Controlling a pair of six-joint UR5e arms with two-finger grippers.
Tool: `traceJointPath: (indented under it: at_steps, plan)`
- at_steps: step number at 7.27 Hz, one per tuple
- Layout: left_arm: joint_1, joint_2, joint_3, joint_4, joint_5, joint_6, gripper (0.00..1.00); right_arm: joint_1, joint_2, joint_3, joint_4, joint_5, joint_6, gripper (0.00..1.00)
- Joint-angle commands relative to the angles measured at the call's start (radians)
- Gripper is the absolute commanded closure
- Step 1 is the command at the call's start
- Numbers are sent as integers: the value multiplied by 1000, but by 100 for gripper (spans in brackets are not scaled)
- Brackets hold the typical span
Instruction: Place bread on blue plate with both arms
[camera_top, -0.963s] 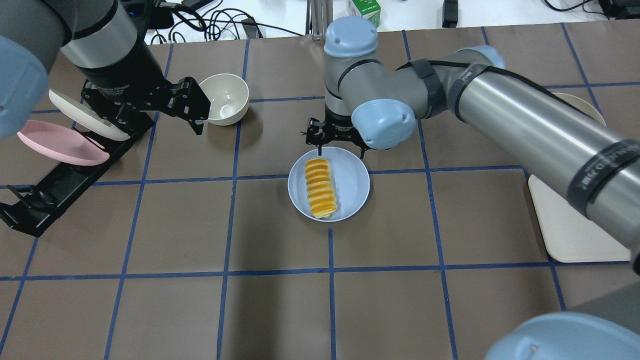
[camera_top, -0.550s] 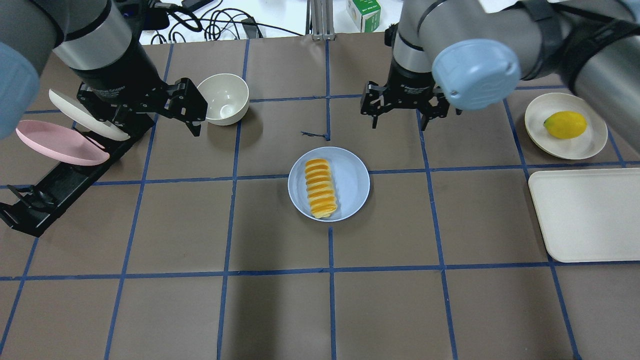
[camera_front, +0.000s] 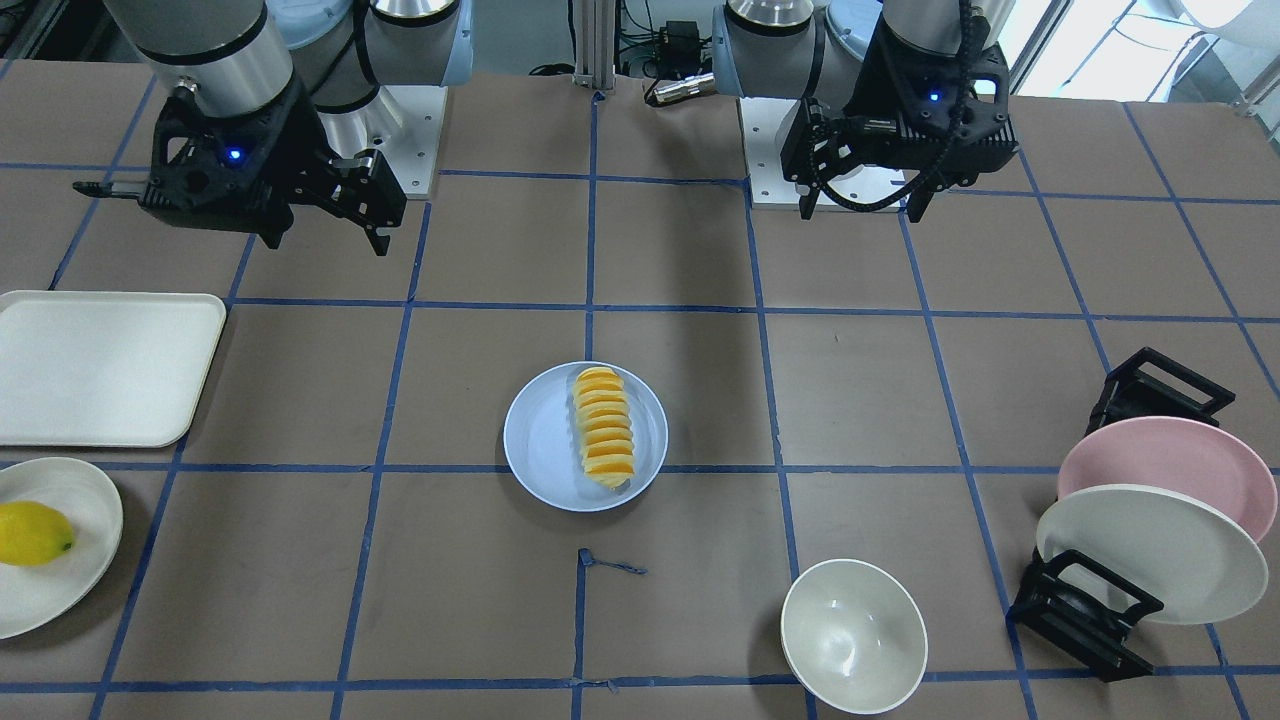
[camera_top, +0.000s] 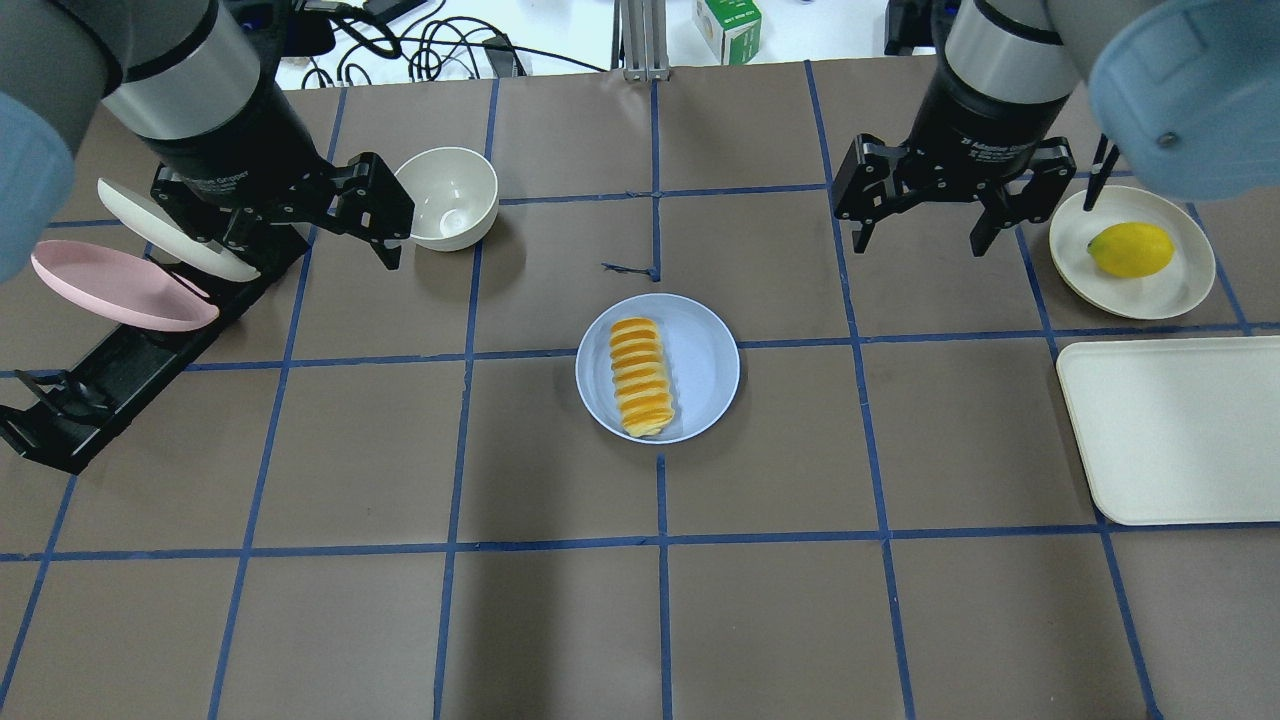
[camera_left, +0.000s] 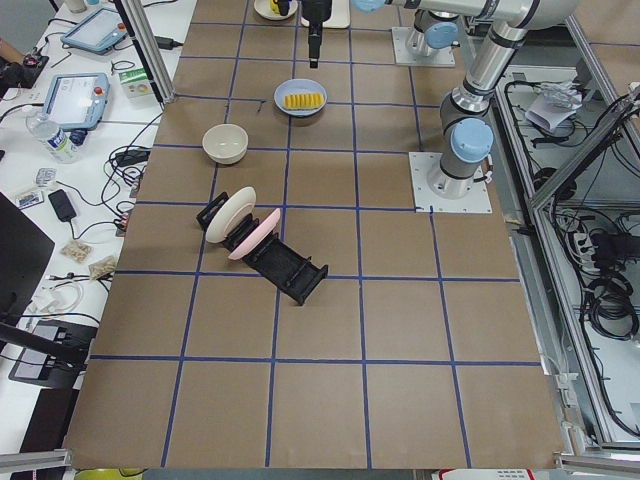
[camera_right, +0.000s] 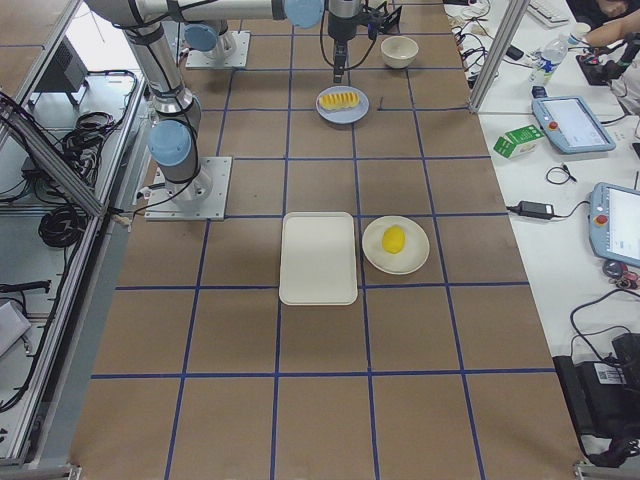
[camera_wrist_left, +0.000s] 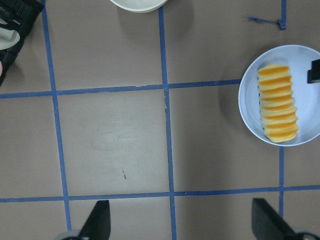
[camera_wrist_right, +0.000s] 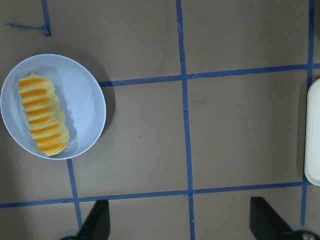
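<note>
Bread's down. The elongated orange-golden ridged bread (camera_top: 641, 377) lies flat on the round matte pale blue plate (camera_top: 708, 365). It's on the plate's left half in the overhead view, long axis running from the robot's edge toward the operators' edge. The plate sits about halfway between those two edges. We see no shift in either over the last second.

What changed is the right gripper (camera_top: 920, 245). A second ago it was right at the plate's operator-side rim. At 0.6 s ago it had already pulled off to the right. Now it's higher up and further out on the robot's right, well apart from the bread. It's high over the bare mat between the bread's plate and the cream tray. Fingers are spread wide; its wrist view shows both tips far apart over the brown mat.

The left gripper (camera_front: 860, 212) has barely moved. It's high up on the robot's left, well back from the operators' edge and the round white bowl (camera_top: 448, 197). It's over the bare mat between the bread's plate and the black dish rack (camera_top: 120, 370) carrying a pink plate (camera_top: 120, 285) and a cream-white plate (camera_top: 170, 228). Fingers are spread wide here too.

The rectangular cream tray (camera_top: 1170, 430) lies toward the right edge, same spot as 0.6 s ago.
</note>
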Motion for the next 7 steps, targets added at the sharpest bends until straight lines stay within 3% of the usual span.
traceJointPath:
  at_steps: [1,7]
  plan:
    - [0,-1,-2,0,1,3,0,-20,-11,2,29,5,-1,0]
    - [0,-1,1,0,-4,-3,0,-15,-19,11,31,-9,14,0]
